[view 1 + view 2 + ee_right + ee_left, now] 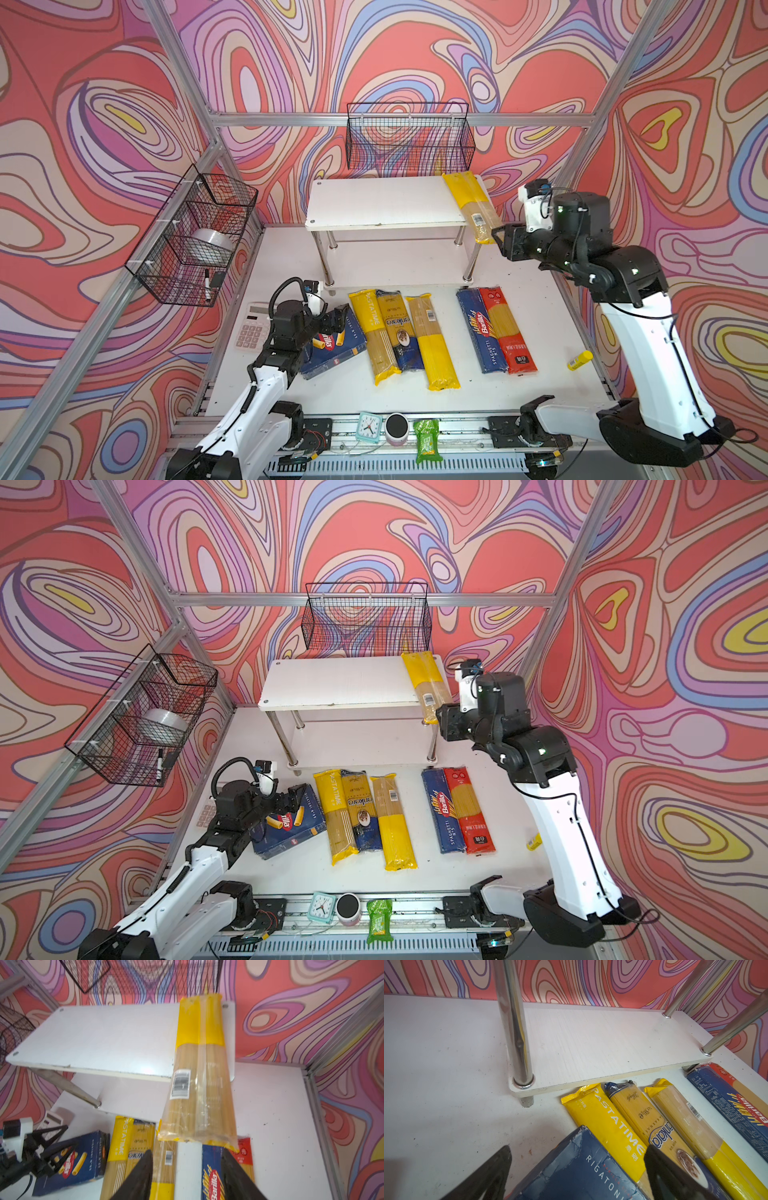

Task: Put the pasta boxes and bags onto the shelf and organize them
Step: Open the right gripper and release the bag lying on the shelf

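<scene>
Lying front to back on the right end of the top board of the white two-tier shelf with chrome legs (374,203), a long yellow-and-clear spaghetti bag with a barcode label (471,203) juts out past the front edge. The right gripper (187,1153) sits just at that overhanging end, its black jaws parted with nothing between them. The other packs lie on the white desk (540,316) in front of the shelf. A wide dark blue Barilla rigatoni box (332,353) lies askew at the left. Just beside it are a yellow Pastatime bag (372,332), a dark blue-and-gold bag (401,332) and a second yellow-and-clear bag (432,340), side by side. Across a gap, a narrow dark blue Barilla spaghetti box (480,332) lies against a red spaghetti bag (509,332). The left gripper (577,1148) straddles the rigatoni box's far end with jaws spread wide, not clamped on it.
</scene>
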`<action>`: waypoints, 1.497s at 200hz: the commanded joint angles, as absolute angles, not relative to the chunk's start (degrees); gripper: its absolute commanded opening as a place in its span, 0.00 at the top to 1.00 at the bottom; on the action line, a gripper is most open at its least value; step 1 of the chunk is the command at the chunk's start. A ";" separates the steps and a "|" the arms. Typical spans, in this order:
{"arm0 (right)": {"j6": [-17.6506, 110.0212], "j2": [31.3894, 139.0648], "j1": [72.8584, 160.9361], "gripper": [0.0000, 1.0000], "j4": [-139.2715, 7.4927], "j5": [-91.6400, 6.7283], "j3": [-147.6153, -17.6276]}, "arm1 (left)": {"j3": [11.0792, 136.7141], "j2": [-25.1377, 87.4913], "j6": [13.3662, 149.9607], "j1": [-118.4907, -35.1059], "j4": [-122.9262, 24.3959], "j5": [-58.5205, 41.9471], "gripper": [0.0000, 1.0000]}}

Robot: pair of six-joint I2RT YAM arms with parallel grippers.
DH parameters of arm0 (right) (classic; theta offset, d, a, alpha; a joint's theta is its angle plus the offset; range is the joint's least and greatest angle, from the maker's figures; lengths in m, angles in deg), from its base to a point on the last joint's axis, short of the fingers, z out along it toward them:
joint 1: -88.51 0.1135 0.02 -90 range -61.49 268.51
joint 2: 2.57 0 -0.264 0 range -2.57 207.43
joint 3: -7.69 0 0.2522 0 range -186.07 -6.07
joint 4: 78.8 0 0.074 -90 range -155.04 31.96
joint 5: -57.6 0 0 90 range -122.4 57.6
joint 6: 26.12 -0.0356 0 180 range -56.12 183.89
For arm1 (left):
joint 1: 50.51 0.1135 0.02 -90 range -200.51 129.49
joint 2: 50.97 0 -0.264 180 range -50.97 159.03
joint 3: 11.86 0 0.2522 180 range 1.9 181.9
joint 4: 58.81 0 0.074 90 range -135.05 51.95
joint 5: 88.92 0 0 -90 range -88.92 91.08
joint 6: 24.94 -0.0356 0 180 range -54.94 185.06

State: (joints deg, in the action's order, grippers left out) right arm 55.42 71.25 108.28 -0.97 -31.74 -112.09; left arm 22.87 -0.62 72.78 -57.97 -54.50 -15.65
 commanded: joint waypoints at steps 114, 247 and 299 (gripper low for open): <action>54.04 72.37 107.94 0.47 -8.88 -41.85 -104.56 | 23.41 -0.49 72.62 -58.07 -54.63 -15.87 0.00; 54.62 78.58 107.94 0.47 -12.54 -44.05 -108.70 | 22.83 -1.31 72.62 -58.06 -54.82 -15.78 0.00; 55.37 79.15 107.94 0.44 -12.61 -50.26 -110.54 | 22.61 -1.92 72.70 -58.07 -54.97 -15.61 0.00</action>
State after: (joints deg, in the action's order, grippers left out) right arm 54.13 78.44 108.26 -7.19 -48.83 -109.18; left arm 22.87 -0.79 72.78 -57.97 -54.45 -15.60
